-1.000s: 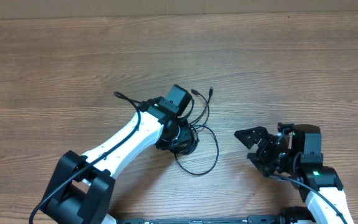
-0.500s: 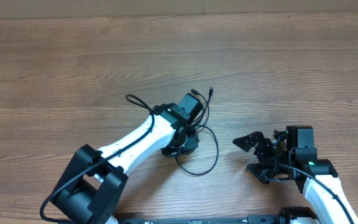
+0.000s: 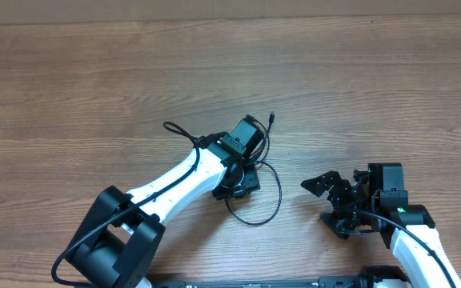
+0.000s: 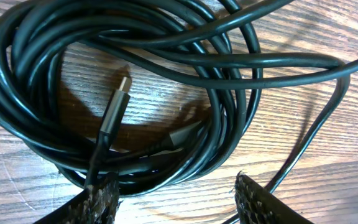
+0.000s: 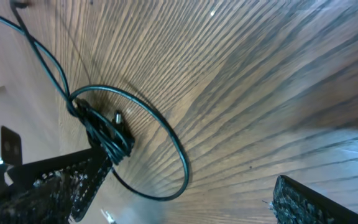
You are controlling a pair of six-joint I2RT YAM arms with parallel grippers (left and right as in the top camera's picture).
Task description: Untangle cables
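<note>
1. The left gripper (image 4: 178, 200) hangs low over the cables (image 4: 166, 62). Its two mesh-textured pads (image 4: 98, 200) stand apart with bare wood between them. Only the pad tips show, cut off by the bottom edge of the wrist view. One strand runs under the left-hand tip, and I cannot tell whether it touches.
2. From overhead this gripper is hidden beneath its own camera block (image 3: 242, 140), which also covers most of the coil.
3. The right gripper (image 3: 331, 202) stands wide open and holds nothing, well apart from the cables.
4. The cables lie near the middle of the wooden bench (image 3: 94, 72). Overhead, a loose loop (image 3: 277, 196) swings out to one side and a thin end (image 3: 271, 117) trails away from the arms.
5. Only the left wrist view shows the bundle up close: glossy round black cords wound in several turns, with a slim metal-tipped plug (image 4: 118, 99) lying inside the ring. Which cord is which cannot be made out.
6. The right wrist view catches the same bundle small and blurred — the plug is a pale speck there.
</note>
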